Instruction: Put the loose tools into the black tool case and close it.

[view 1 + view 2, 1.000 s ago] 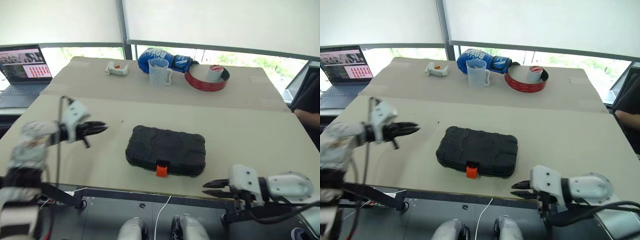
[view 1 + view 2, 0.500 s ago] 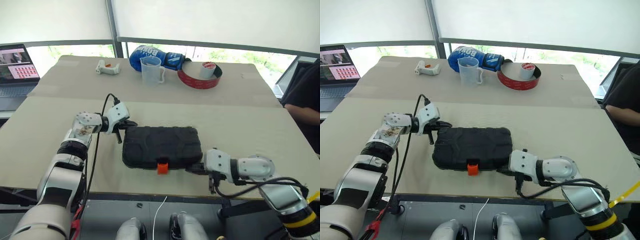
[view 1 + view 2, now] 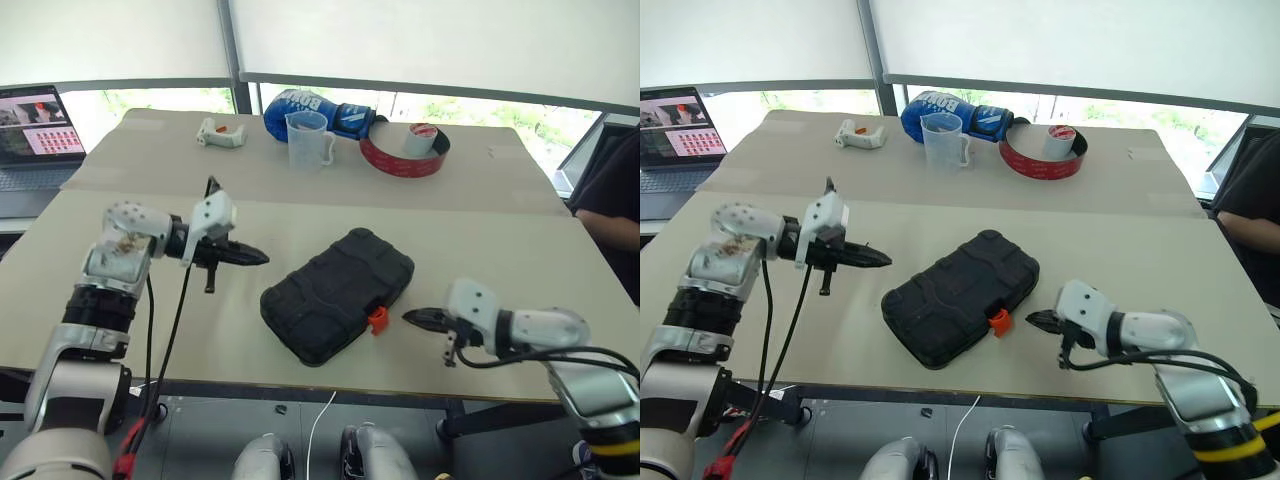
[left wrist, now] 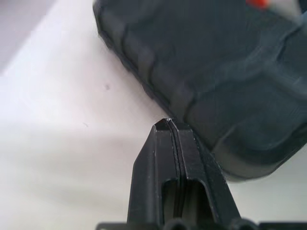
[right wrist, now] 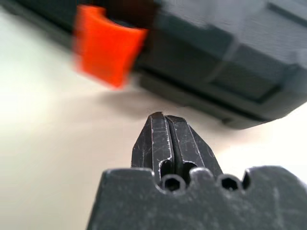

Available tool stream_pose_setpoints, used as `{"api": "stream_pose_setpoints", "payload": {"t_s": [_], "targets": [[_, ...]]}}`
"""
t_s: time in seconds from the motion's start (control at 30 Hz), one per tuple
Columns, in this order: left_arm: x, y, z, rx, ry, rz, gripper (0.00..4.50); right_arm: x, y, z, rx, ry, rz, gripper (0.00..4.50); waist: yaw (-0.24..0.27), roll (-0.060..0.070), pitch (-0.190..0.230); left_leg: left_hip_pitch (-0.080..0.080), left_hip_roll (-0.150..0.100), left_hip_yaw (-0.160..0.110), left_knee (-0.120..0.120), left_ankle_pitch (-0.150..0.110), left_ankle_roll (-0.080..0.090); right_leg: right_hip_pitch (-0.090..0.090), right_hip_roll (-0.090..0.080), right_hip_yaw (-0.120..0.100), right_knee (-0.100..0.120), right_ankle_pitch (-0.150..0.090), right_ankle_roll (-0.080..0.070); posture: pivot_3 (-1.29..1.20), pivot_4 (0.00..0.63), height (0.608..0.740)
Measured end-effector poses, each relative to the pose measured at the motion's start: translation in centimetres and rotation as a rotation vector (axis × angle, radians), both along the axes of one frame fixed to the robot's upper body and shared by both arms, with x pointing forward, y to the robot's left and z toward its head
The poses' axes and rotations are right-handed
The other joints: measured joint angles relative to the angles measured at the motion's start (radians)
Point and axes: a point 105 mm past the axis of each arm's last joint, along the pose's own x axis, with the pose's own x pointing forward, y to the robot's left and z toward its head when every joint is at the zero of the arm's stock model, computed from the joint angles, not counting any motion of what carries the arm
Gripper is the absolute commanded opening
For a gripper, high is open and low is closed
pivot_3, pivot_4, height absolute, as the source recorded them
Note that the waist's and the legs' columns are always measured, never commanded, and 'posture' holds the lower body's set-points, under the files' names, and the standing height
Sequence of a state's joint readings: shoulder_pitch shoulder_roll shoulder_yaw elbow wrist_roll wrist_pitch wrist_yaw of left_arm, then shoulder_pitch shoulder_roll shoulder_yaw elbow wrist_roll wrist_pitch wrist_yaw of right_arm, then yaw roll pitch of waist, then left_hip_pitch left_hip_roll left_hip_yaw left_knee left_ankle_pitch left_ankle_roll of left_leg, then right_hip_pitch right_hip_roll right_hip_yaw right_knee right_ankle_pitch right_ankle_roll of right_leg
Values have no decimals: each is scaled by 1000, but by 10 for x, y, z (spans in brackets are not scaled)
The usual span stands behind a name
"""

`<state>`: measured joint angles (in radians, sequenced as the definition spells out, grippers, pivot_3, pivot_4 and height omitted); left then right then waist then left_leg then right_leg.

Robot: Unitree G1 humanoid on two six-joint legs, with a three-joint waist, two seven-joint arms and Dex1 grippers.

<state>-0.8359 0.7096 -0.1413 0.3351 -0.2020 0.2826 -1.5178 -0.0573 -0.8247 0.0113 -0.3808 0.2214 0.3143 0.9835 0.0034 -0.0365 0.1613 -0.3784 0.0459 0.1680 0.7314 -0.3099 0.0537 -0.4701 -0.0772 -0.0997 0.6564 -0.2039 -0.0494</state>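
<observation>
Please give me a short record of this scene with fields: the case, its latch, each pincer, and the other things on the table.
case: black tool case, shut, lying askew on the table
latch: orange latch, faces right pincer
left pincer: shut, empty, beside case
right pincer: shut, empty, near latch
far side: measuring cup, red tape roll, blue boxing glove, laptop

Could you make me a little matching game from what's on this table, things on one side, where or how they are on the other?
Things:
1. flat black ribbed plastic tool case
2. clear plastic measuring jug
3. open laptop
4. robot's left gripper

Descriptions:
A. at the table's far left edge, screen lit
B. closed, lying askew near the front edge
C. fingers shut, tip close to the case's left end
D. standing before a blue boxing glove

Pairs: 1-B, 2-D, 3-A, 4-C
</observation>
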Motion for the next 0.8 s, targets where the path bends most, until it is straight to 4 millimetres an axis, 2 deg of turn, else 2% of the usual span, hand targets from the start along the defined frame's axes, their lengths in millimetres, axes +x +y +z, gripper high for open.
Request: {"api": "stream_pose_setpoints", "payload": {"t_s": [0.07,0.2,0.27,0.5,0.63,0.8], "targets": [[-6,-18,-4,4,8,-66,43,-6,3,-3,1,10,11,26,3,0,0,1,0,0,0,0,0,0,0,1,0,0,0,0,150,714],[-13,-62,-31,28,18,-188,43,-8,11,-2,27,9,15,26,5,0,0,1,0,0,0,0,0,0,1,2,1,0,0,0,150,714],[-13,-73,-41,50,-10,-214,43,-7,14,-3,40,6,15,26,2,0,0,1,0,0,0,0,0,0,1,2,1,0,0,0,150,714],[-11,-75,-52,113,-202,-285,43,0,25,-14,32,9,6,26,0,2,-4,14,2,0,-2,-3,3,12,-1,3,-2,0,0,0,150,714],[-11,-73,-55,113,-209,-281,43,13,32,-18,33,-3,-12,26,-4,2,-10,15,3,0,-2,-6,10,12,0,3,-1,0,0,0,150,714],[-10,-74,-56,102,-203,-272,43,22,40,-24,24,5,-17,26,-5,2,-13,15,3,0,-2,-3,3,12,0,3,-1,0,-1,0,150,714]]}}
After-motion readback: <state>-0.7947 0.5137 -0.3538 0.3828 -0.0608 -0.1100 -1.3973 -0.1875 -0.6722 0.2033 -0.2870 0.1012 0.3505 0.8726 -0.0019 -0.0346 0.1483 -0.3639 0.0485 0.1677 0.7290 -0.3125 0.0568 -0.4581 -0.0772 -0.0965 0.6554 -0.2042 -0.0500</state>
